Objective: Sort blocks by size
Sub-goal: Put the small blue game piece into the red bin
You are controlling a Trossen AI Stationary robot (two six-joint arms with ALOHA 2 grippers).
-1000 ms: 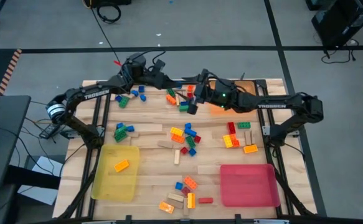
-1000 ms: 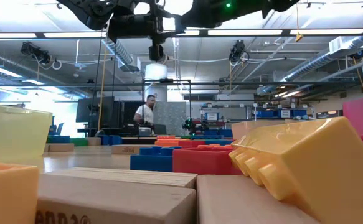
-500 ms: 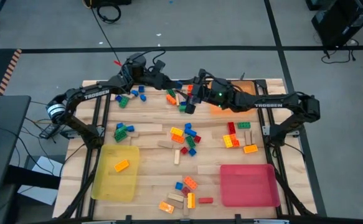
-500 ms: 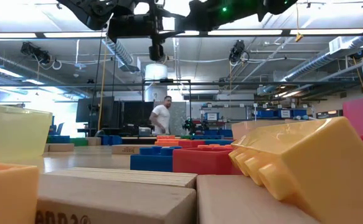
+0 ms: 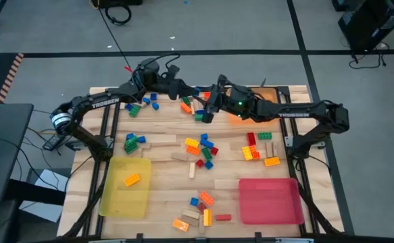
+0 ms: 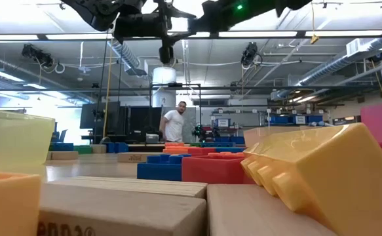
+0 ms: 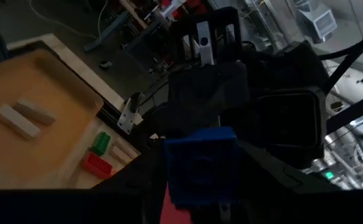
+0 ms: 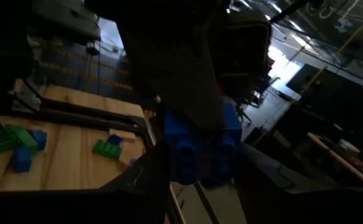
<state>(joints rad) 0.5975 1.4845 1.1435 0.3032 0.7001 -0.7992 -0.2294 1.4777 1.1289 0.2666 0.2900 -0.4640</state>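
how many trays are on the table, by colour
flat yellow plastic tray: 1
flat red plastic tray: 1
flat orange plastic tray, partly hidden: 1
total: 3

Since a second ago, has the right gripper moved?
Yes. The right gripper has slid slightly toward the left arm, judged against the orange tray behind it.
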